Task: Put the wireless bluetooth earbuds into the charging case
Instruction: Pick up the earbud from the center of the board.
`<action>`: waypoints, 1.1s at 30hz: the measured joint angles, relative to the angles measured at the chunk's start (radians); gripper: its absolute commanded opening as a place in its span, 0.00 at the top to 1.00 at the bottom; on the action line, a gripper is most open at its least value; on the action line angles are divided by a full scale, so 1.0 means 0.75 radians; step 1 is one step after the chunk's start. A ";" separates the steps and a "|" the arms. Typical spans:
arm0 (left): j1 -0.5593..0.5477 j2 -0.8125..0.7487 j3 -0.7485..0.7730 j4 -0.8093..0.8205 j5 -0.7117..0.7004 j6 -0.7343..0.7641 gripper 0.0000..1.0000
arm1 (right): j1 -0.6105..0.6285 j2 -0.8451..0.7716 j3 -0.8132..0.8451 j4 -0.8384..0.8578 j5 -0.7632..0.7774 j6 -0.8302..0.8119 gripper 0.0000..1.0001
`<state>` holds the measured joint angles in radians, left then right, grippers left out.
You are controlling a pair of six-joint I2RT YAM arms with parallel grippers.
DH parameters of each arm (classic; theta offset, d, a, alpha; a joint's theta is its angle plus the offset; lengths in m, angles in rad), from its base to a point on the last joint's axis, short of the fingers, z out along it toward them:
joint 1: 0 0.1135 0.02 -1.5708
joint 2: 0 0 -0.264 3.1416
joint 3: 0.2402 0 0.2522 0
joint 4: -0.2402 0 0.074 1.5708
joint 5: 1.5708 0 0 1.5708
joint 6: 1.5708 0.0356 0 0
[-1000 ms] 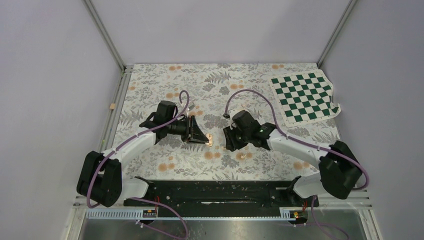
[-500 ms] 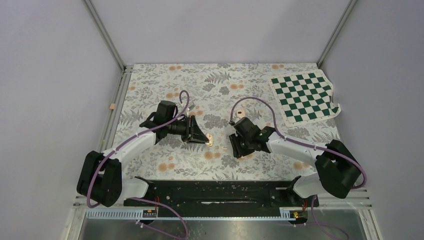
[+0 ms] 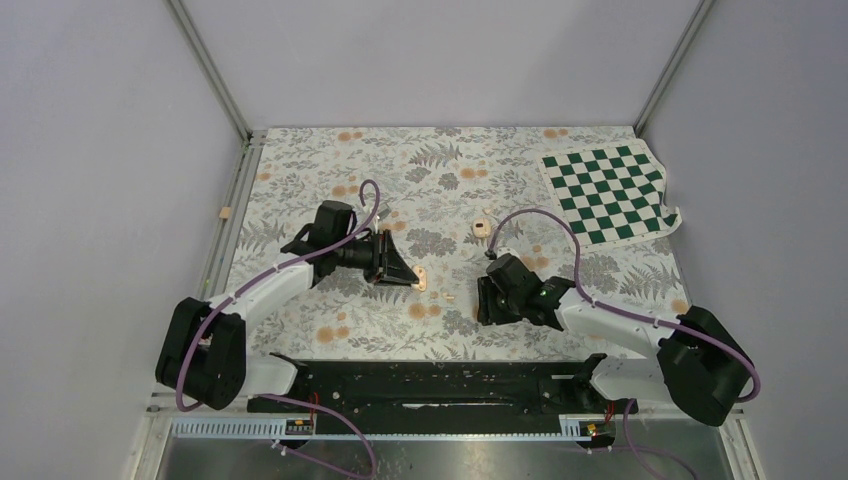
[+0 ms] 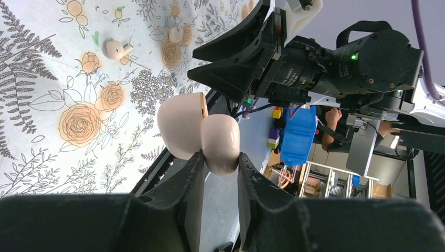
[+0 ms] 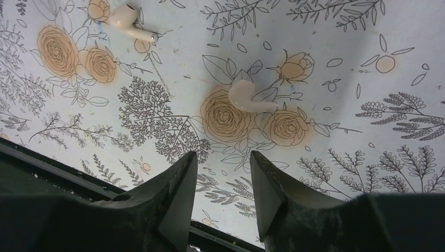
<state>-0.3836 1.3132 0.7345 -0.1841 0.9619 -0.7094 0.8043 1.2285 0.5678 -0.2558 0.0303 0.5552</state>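
Case [image 4: 198, 134] with lid open, pinched between the fingers of the left gripper [image 4: 220, 164].
One earbud [image 5: 244, 97] lies on the flowered cloth [image 5: 341, 52] near the right gripper [image 5: 223, 157], whose jaws stand partly apart and hold nothing; a second earbud [image 5: 128, 21] lies apart from it.

A floral tablecloth [image 3: 420, 160], grey ferns and orange roses on white, covers the table. A green-and-white checkerboard sheet [image 3: 608, 192] lies on it at 2 o'clock, one corner curled. Plain pale lavender walls close it in: the back wall [image 3: 440, 60] at 12, side walls at 9 [image 3: 90, 180] and 3 [image 3: 770, 170]. Aluminium posts [image 3: 208, 68] run up the two far corners. A black base rail [image 3: 430, 385] crosses at 6 o'clock, with a grey metal surface [image 3: 450, 455] below it. The light is even and soft.
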 measured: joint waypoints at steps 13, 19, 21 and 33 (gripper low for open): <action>0.001 0.006 0.000 0.033 0.003 -0.014 1.00 | 0.000 0.121 -0.014 0.167 -0.040 0.107 0.50; 0.001 -0.007 -0.016 0.109 0.021 -0.064 1.00 | -0.032 0.208 0.102 0.139 0.055 0.039 0.50; 0.001 -0.022 -0.016 0.114 0.021 -0.066 1.00 | -0.047 0.212 0.139 0.135 0.051 0.008 0.50; 0.001 -0.031 -0.028 0.124 0.024 -0.069 1.00 | -0.053 0.008 0.313 -0.039 -0.061 -0.257 0.53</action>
<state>-0.3828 1.2903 0.7132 -0.0914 0.9798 -0.7609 0.7647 1.2346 0.8024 -0.2848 -0.0154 0.3622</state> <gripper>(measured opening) 0.247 0.483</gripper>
